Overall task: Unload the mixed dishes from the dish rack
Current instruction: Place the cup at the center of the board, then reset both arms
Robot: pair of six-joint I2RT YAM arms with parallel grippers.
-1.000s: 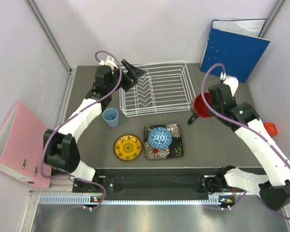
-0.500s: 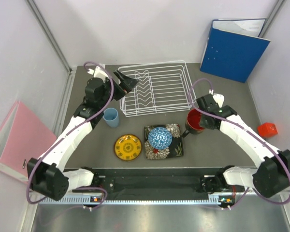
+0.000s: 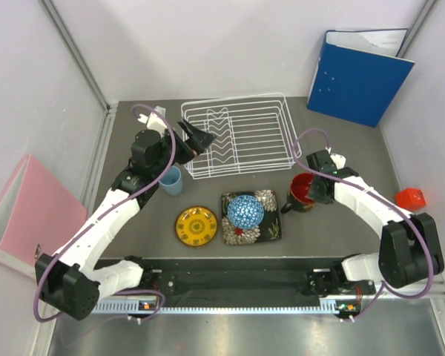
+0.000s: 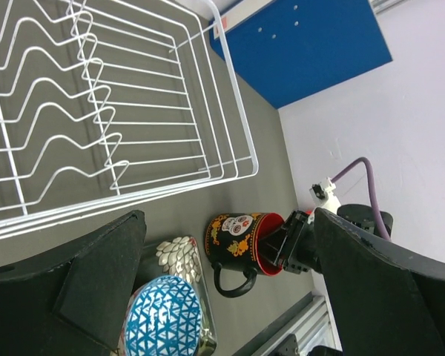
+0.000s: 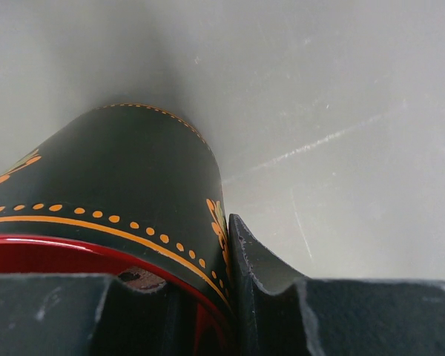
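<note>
The right arm has swung down and inward, setting the mug (image 3: 302, 191) on the table (image 3: 334, 148) just right of the black plate (image 3: 269, 205). The right end effector (image 3: 315, 189) pinches the mug's rim, one finger inside. The left arm is bent at the elbow, the left end effector (image 3: 196, 137) wide open and empty over the rack's (image 3: 245, 141) left edge.

The dish rack (image 3: 237, 137) is sitting at the back middle of the worktop (image 3: 341, 148); the cup (image 3: 170, 180) is standing just before its left near corner; nearer the front, the round plate (image 3: 196, 226) is lying just left of the square plate (image 3: 268, 222); the bowl (image 3: 245, 211) is resting on the square plate; the mug (image 3: 302, 191) is standing just right of that plate, with the right claw (image 3: 316, 190) gripping its rim from the right; a binder (image 3: 360, 78) is standing behind and right of the rack.
</note>
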